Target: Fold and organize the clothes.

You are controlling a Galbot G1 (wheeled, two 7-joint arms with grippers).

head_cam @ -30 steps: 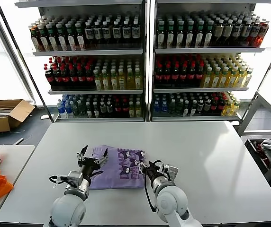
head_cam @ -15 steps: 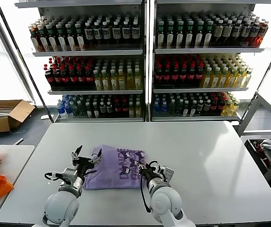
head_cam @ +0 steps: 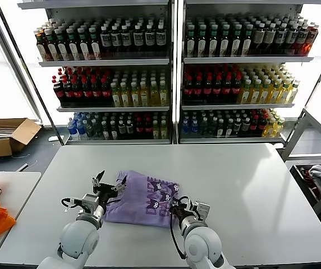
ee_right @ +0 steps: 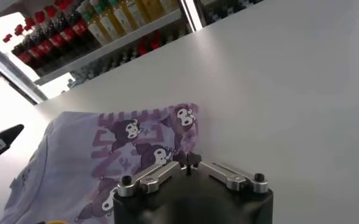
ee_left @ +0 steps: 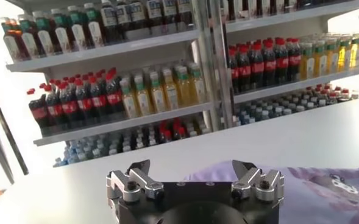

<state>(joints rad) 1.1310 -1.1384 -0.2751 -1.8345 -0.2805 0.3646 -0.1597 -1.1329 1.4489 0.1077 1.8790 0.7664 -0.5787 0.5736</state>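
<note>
Head view shows the T-shirt [head_cam: 143,199] lying folded low and centre-left in the frame, on the white table [head_cam: 250,190]; my right gripper [head_cam: 178,209] sits at the shirt's lower right edge, fingers together and pinched on the fabric; my left gripper [head_cam: 109,185] hovers at the shirt's upper left corner, fingers spread apart, holding nothing; shelves of bottles [head_cam: 149,84] fill the upper frame

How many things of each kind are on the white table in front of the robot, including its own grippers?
Lavender T-shirt: 1
Grippers: 2, the left gripper with jaws open at the shirt's left edge, the right gripper with jaws shut on the shirt's near right edge
Total: 3
</note>
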